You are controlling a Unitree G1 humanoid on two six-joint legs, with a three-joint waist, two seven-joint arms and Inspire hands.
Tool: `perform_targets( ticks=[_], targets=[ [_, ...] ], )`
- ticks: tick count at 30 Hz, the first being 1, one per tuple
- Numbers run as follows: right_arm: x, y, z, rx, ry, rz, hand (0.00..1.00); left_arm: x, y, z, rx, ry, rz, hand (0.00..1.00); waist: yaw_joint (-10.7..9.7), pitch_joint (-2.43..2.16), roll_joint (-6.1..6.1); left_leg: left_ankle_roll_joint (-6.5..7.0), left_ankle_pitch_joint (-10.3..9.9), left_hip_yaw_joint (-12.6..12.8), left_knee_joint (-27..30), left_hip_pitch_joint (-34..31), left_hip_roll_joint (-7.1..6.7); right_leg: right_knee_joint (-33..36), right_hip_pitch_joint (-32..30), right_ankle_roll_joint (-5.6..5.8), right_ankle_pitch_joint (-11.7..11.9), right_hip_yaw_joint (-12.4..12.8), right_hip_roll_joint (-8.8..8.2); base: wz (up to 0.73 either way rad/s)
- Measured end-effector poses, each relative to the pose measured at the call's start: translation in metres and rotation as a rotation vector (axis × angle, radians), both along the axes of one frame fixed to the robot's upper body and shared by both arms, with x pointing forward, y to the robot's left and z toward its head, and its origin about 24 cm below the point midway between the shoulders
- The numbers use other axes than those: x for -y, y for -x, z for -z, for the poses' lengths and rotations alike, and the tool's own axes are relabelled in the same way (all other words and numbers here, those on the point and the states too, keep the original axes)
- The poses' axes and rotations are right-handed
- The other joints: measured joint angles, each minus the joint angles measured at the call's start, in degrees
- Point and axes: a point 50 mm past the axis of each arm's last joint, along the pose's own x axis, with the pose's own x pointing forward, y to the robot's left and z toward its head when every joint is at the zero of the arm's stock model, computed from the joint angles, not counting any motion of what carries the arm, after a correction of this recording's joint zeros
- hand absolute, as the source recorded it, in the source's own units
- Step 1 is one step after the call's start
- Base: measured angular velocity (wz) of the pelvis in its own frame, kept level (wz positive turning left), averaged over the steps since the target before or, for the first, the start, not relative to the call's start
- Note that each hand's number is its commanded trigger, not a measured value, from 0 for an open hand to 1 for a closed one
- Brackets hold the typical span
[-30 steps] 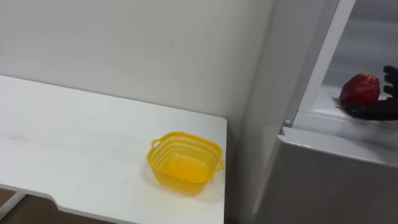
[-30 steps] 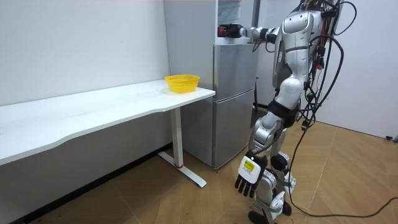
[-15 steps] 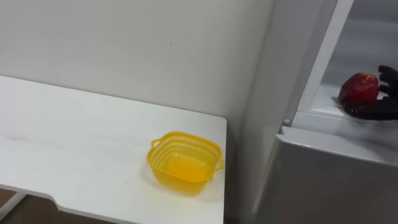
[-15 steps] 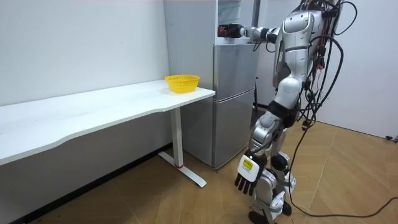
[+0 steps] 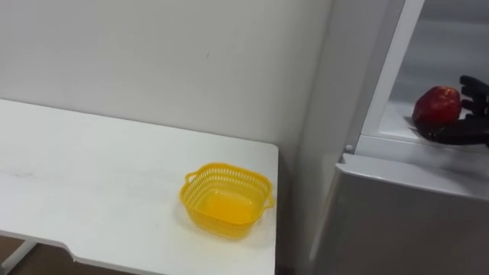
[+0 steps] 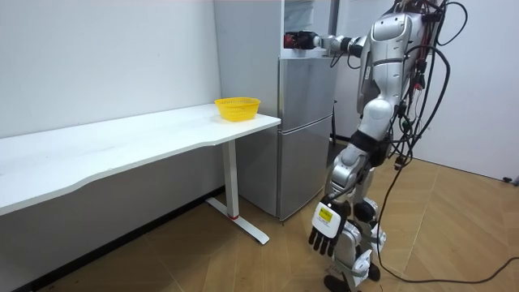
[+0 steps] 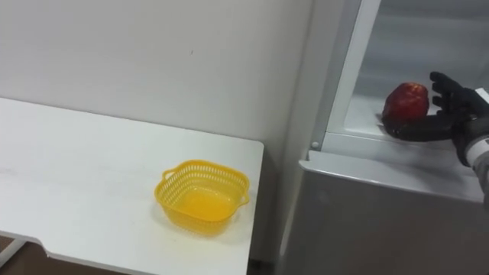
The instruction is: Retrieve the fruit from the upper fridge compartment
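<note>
Left eye view: since a second ago I see my right hand barely shifted, fingers half-curled round the red apple inside the upper fridge compartment. The yellow basket sits on the white table, well apart. Room view: my left hand hangs by the leg, fingers relaxed.

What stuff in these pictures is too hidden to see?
The upper compartment of the white fridge: cut off by both eye views' top and right edges.
The round red fruit: its underside is covered by the black right hand.
The left hand: its palm faces away in the room view.
</note>
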Motion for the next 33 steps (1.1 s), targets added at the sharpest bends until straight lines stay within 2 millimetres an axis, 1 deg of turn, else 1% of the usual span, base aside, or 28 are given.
perform_targets(
  ticks=[6,8,9,11,15,20,28,33],
  targets=[
    [-0.003,-0.001,-0.001,0.003,0.009,-0.014,0.0,0.001,-0.001,0.001,0.001,0.007,-0.002,0.0,-0.07,0.02,-0.19,-0.01,0.0,-0.07,-0.07,-0.25,0.01,0.05,-0.32,0.0,0.0,-0.32,0.02,-0.02],
    [-0.009,-0.002,-0.007,0.021,0.017,-0.047,0.0,0.0,-0.001,0.001,0.002,0.007,-0.004,0.0,-0.08,0.02,-0.19,-0.01,0.0,-0.04,-0.02,-0.48,0.01,0.09,-0.6,0.0,0.0,-0.27,0.01,-0.05],
    [-0.012,-0.003,-0.009,0.025,0.026,-0.066,0.51,0.0,-0.002,0.001,0.001,0.006,-0.005,0.0,0.0,0.01,-0.2,-0.01,0.01,-0.04,0.06,-0.56,0.02,0.09,-0.67,-0.01,0.01,-0.26,0.01,-0.04],
    [-0.015,-0.003,-0.01,0.025,0.031,-0.09,1.0,0.0,-0.002,0.001,0.0,0.007,-0.005,0.0,0.13,0.0,-0.23,-0.01,0.01,-0.04,0.16,-0.61,0.01,0.09,-0.72,-0.01,0.0,-0.27,-0.01,0.0],
    [-0.018,-0.004,-0.01,0.019,0.039,-0.123,1.0,0.0,-0.002,0.001,0.006,0.008,-0.002,0.0,0.32,0.01,-0.42,-0.01,0.02,-0.07,0.29,-0.63,-0.02,0.03,-0.87,-0.01,0.0,-0.31,-0.06,0.0],
    [-0.018,-0.004,-0.011,0.026,0.037,-0.123,1.0,0.0,-0.003,0.001,0.008,0.009,-0.002,0.0,1.26,0.1,-0.64,-0.02,0.02,-0.11,0.38,-0.69,0.01,0.02,-0.84,-0.01,0.0,-0.32,-0.04,0.0],
    [-0.019,-0.004,-0.013,0.04,0.044,-0.13,1.0,0.0,-0.002,0.001,0.009,0.01,0.0,0.0,1.41,0.13,-0.68,-0.02,0.02,-0.44,0.32,-0.77,-0.03,0.01,-0.82,-0.01,0.01,-0.58,-0.06,0.01],
    [-0.02,-0.004,-0.014,0.052,0.049,-0.133,1.0,0.0,-0.004,0.001,0.014,0.01,0.002,0.0,1.48,0.22,-0.52,-0.02,0.02,-0.47,0.31,-0.76,-0.03,0.01,-0.81,-0.01,0.0,-0.56,-0.05,0.0]
  ],
)
